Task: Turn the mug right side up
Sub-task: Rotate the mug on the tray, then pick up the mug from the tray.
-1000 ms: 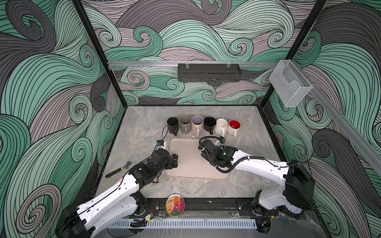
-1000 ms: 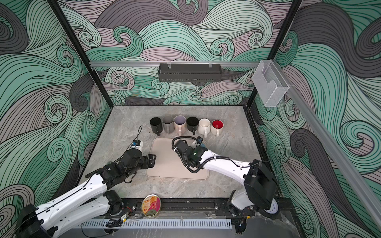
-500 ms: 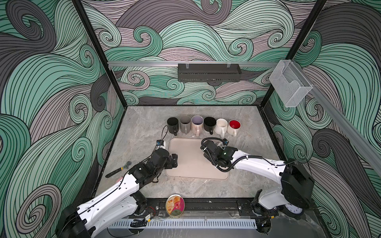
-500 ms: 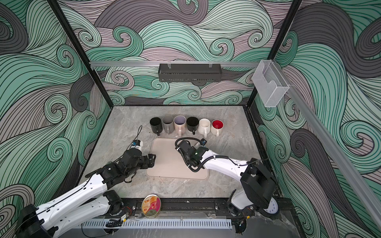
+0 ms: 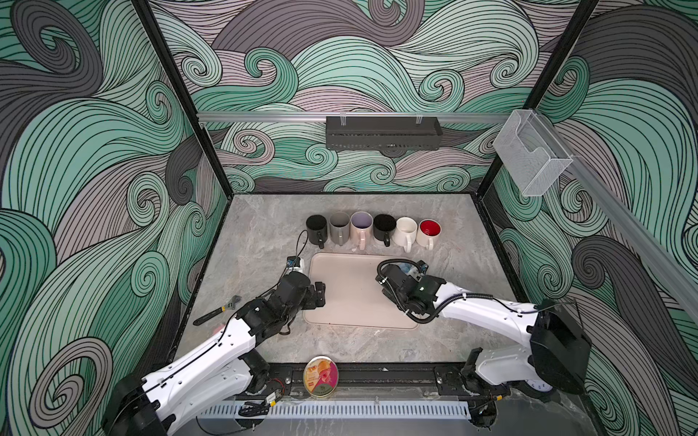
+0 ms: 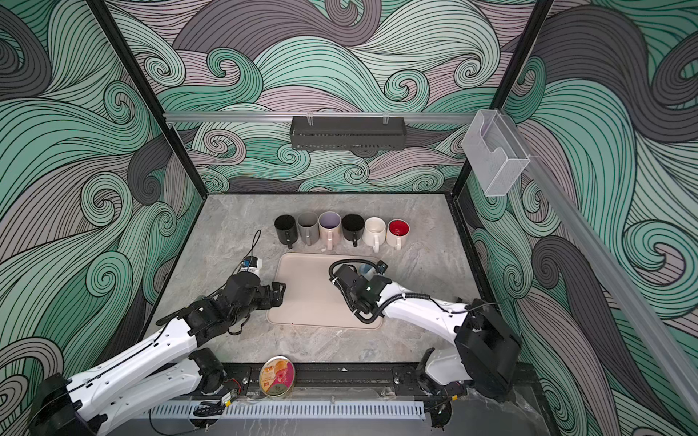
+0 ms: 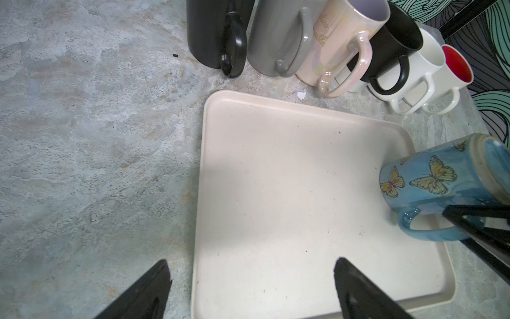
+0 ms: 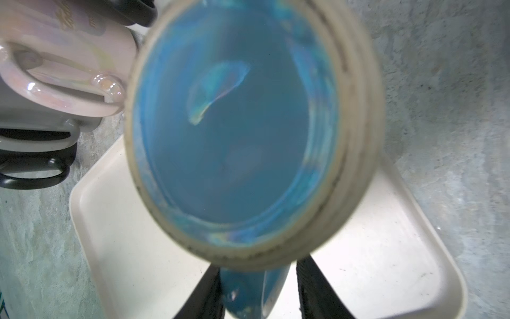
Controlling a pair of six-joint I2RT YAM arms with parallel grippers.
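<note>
Mug work has only begun: it is bottom-up at the far right corner of the tray. Your right jaws stand on both sides of its handle; you cannot tell if they pinch it. Your left jaws are wide open and hold nothing. Lifting and turning are left.

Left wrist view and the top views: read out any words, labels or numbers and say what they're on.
Nothing can be quoted.
Pink mug: gold script, tilted and partly hidden, not readable.
Round tin: printed label, too small to read.
Blue mug: butterflies only, no writing.
</note>
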